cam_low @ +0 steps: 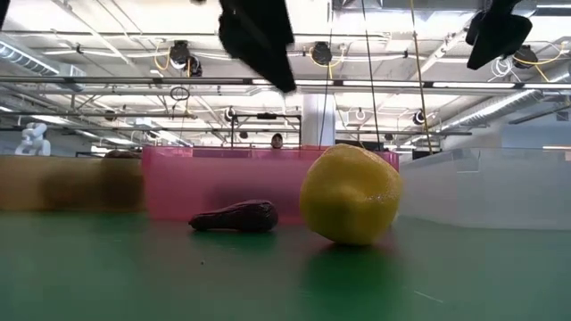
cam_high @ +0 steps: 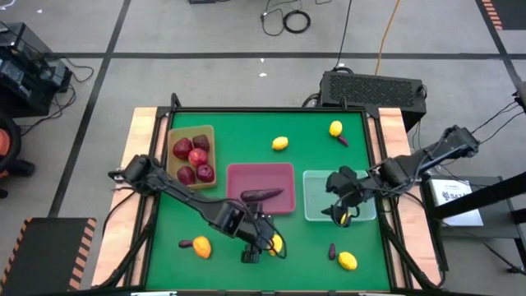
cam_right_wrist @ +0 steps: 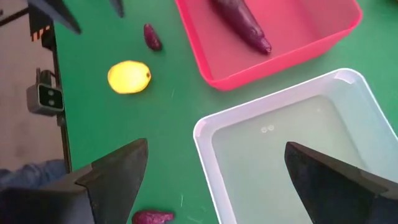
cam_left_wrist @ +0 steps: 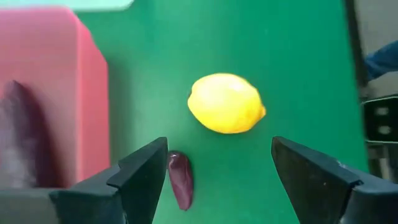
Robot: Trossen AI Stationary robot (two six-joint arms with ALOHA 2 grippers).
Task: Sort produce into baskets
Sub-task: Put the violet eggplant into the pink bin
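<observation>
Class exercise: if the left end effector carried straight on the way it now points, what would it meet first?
Probably the yellow lemon, lying on the green mat ahead of the open left end effector. A small purple eggplant piece lies closer beside one finger and might be brushed first; depth is unclear.

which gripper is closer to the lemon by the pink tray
Left. The left gripper hangs open right over the lemon near the pink tray; the right gripper is open over the clear tray, farther off.

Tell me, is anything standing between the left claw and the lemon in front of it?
No. The left claw is open above the green mat, and the lemon lies ahead with nothing between. A small eggplant lies beside one finger, off to the side.
</observation>
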